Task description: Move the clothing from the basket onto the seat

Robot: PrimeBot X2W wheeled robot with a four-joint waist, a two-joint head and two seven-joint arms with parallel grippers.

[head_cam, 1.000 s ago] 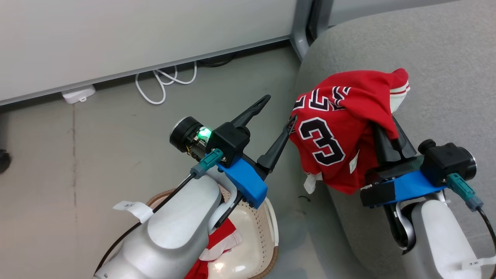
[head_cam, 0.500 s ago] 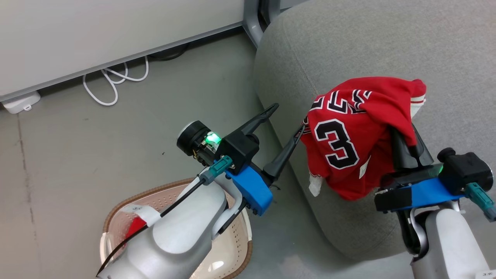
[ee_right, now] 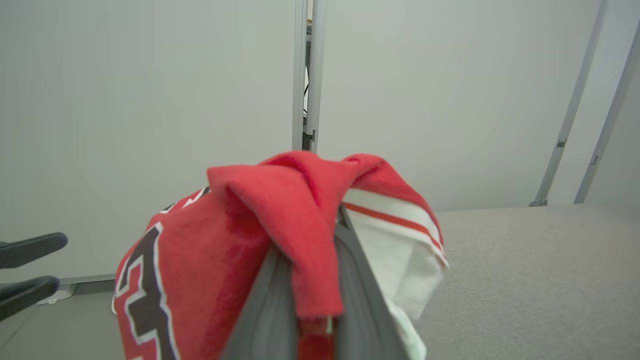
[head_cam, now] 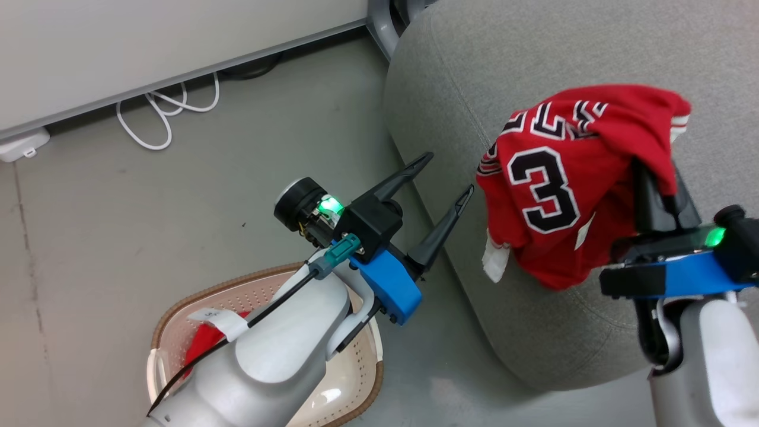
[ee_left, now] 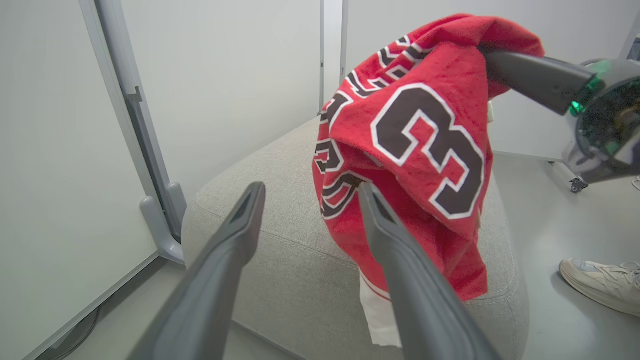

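Observation:
A red jersey (head_cam: 551,190) with a black numeral 3 hangs above the front corner of the grey seat (head_cam: 474,77), and my right gripper (head_cam: 651,172) is shut on its upper fold. Its fingertips are hidden under the cloth. In the right wrist view the jersey (ee_right: 200,260) drapes over the right gripper (ee_right: 309,255), the fold pinched between the fingers. My left gripper (head_cam: 449,174) stands open and empty just left of the jersey, over the seat's edge. The left gripper (ee_left: 310,192) points at the jersey (ee_left: 425,125). The basket (head_cam: 178,308) sits on the floor under my left arm with red clothing (head_cam: 201,347) inside.
A coiled white cable (head_cam: 160,118) and a white power strip (head_cam: 24,145) lie on the grey floor by the wall panel. A metal post (head_cam: 379,24) stands behind the seat's corner. A person's pale shoe (ee_left: 600,285) rests on the floor beside the seat.
The camera has swung toward the seat. My right gripper has carried the jersey up and to the right, farther over the seat. The left gripper stays open and has moved toward the seat.

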